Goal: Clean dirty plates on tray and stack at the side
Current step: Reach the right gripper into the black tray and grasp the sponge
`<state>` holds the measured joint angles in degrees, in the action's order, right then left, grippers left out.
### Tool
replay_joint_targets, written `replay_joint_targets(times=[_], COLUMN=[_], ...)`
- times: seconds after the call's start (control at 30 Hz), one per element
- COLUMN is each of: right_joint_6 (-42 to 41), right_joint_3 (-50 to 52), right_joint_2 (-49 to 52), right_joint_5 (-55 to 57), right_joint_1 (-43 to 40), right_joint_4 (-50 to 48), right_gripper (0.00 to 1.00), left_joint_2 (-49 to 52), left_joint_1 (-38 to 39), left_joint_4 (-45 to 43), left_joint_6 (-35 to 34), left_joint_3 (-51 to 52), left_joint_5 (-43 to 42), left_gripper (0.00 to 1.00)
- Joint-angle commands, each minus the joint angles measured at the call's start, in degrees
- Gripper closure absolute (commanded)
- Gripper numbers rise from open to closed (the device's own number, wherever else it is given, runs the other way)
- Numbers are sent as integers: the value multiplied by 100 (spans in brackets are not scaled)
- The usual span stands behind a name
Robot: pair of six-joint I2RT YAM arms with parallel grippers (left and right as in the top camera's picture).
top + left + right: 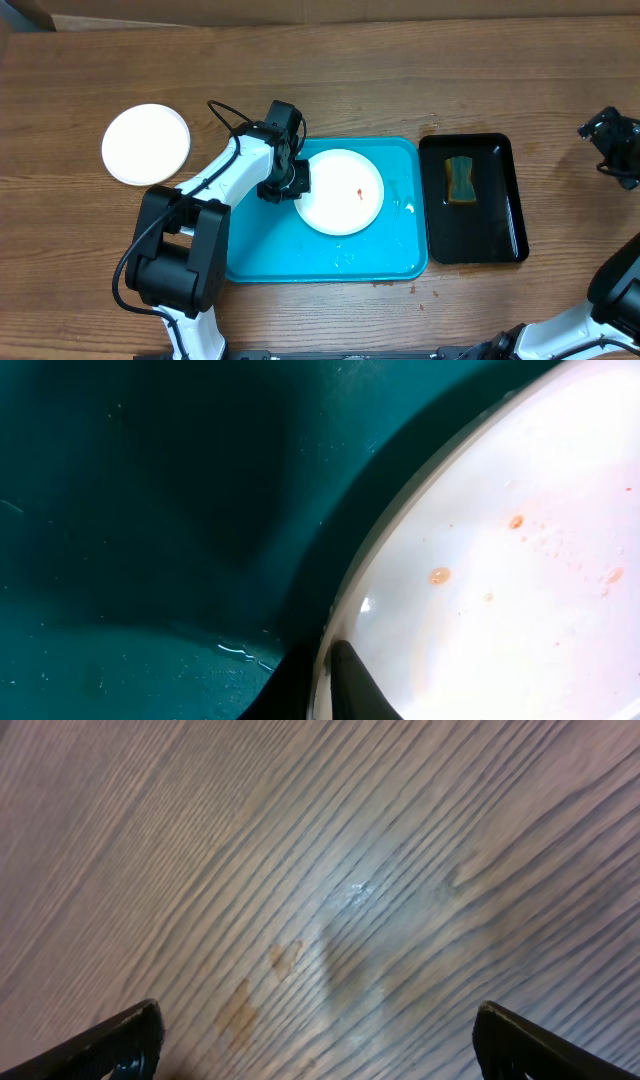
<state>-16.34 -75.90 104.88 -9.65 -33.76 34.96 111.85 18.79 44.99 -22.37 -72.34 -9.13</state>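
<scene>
Overhead view: we record the tray [400, 262] at desk [400, 70] centre, with one white plate [345, 200] lying inside it, right of its middle. A small red smear [358, 192] marks that plate near its centre. A second plate [146, 144], also white, lies on the bare desk, well apart from the tray to its left. Just beside the tray's right edge stands a black tray [495, 235] holding a sponge [460, 180]. The left claw [300, 182] sits at the plate's left rim. The right claw [610, 140] is at the far right desk edge, well apart from both trays.

Left wrist view: only here do we see the contact. One finger [355, 685] lies on the plate's inner face and the other against its outer side, with the rim caught between them. The left claw is clamped on the plate. Several orange specks [439, 575] show on the wet white surface, more than the overhead view resolves.

Right wrist view: the fingers [125, 1040] stand wide apart at the lower corners, holding nothing, above bare wood.
</scene>
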Motion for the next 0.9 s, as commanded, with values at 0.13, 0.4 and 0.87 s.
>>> replay_joint_targets(times=[0.13,0.4,0.87], right_joint_6=[-129,437,887], right_joint_3=[-107,-525,-459], right_joint_2=[2,-378,-754], right_joint_5=[-1156,-1211,833], right_joint_1=[-2,317,2693], right_joint_4=[1054,1784,3088], right_gripper=[1,34,35], left_joint_2=[33,33,33], left_joint_1=[33,33,44], left_joint_4=[-17,-59,-114], left_joint_6=[-61,-59,-59], left_joint_3=[94,94,94], left_joint_5=[203,203,203], left_gripper=[79,75,64])
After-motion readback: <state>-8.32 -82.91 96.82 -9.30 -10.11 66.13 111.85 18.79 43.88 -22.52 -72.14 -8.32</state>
